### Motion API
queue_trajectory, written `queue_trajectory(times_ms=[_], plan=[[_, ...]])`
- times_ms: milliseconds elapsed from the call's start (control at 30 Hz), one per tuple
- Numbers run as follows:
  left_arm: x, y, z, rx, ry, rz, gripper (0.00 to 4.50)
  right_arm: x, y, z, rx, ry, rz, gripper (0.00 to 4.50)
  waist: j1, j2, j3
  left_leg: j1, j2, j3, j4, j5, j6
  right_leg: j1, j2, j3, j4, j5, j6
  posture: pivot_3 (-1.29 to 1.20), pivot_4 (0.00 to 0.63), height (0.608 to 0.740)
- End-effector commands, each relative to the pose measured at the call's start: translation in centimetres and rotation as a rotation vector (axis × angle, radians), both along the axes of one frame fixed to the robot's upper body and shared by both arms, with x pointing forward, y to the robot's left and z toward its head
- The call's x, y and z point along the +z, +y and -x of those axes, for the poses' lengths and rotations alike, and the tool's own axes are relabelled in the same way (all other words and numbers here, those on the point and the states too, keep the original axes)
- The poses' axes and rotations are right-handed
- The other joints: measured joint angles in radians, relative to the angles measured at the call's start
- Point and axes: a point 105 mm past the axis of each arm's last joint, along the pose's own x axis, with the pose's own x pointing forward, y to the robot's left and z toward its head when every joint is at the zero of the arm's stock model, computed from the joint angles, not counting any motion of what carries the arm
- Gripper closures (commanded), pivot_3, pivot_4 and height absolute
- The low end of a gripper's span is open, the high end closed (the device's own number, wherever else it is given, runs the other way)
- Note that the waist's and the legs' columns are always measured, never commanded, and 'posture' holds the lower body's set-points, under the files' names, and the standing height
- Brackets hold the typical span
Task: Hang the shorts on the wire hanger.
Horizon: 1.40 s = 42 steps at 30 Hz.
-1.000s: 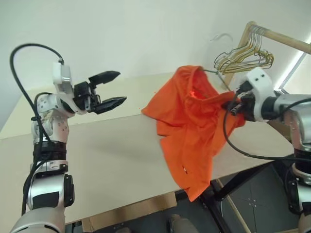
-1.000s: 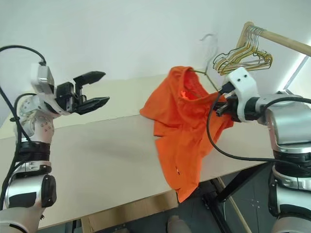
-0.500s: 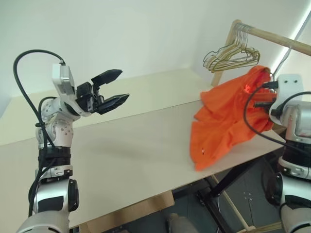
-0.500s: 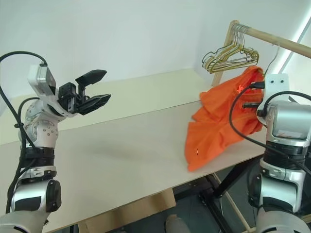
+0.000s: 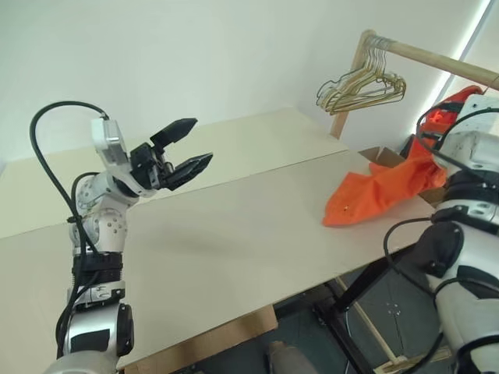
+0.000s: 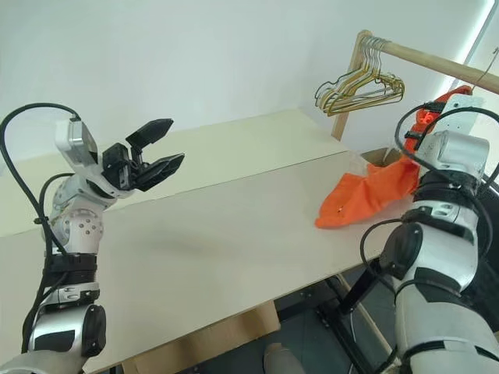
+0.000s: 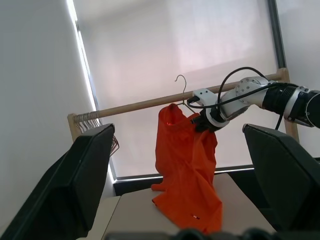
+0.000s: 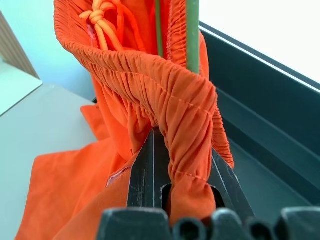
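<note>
The bright orange shorts (image 5: 380, 190) hang from my right gripper (image 8: 170, 146), which is shut on their gathered waistband. Their lower legs trail over the table's right edge. The thin green wire hanger (image 8: 192, 30) runs up through the waistband, and its hook (image 7: 181, 86) rises above the shorts just in front of the wooden rail (image 7: 145, 104). In the left wrist view the right gripper (image 7: 201, 121) holds the shorts up high beside that rail. My left gripper (image 5: 201, 140) is open and empty, raised over the table's left part, far from the shorts.
A bunch of gold and green wire hangers (image 5: 361, 84) hangs at the left end of the wooden rail (image 5: 433, 61). The long beige table (image 5: 234, 234) spreads between the arms. A cardboard box (image 5: 377, 155) sits past the table's right end.
My right arm has swung to the right, carrying the shorts and hanger off the table's middle toward the rail. The view has turned right too. The left gripper stays open, almost still.
</note>
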Motion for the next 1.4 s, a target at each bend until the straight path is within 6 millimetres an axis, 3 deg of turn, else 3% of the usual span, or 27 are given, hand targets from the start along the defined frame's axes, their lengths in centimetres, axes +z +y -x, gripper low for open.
queue_trajectory(times_ms=[33, 733, 867, 1400], plan=[[1.1, 0.1, 0.6, 0.015, -0.056, 0.01, 0.04, 3.2, -1.1, 0.2, -0.046, -0.13, -0.021, 4.5, 0.002, 0.0, 0.0, 0.0, 0.0, 0.0, 0.0, 0.0, 0.0, 0.0, 0.0, 0.0, 0.0, 0.0, 0.0, -0.15, 0.0, 0.74], [0.3, -1.1, 0.6, -0.009, -0.046, -0.003, 0.04, 2.1, -3.4, 1.2, -0.063, -0.213, -0.263, 4.5, 0.003, 0.0, 0.0, 0.006, -0.002, 0.012, -0.011, 0.0, 0.0, 0.003, 0.001, 0.014, -0.005, -0.001, 0.002, -0.14, 0.0, 0.74], [0.0, -1.2, 0.8, -0.006, -0.041, -0.009, 0.04, 1.3, -3.2, 1.1, -0.061, -0.251, -0.378, 4.5, 0.002, 0.0, 0.0, 0.007, -0.002, 0.015, -0.011, 0.0, 0.0, 0.003, 0.001, 0.017, -0.005, -0.001, 0.004, -0.14, 0.0, 0.74], [-0.2, -1.2, 0.7, 0.01, -0.028, -0.033, 0.04, -1.4, -3.4, 1.4, -0.081, -0.237, -0.473, 4.5, 0.005, 0.0, 0.0, 0.007, -0.003, 0.018, -0.012, 0.0, 0.0, 0.003, 0.001, 0.02, -0.006, 0.0, 0.006, -0.13, 0.0, 0.74]])
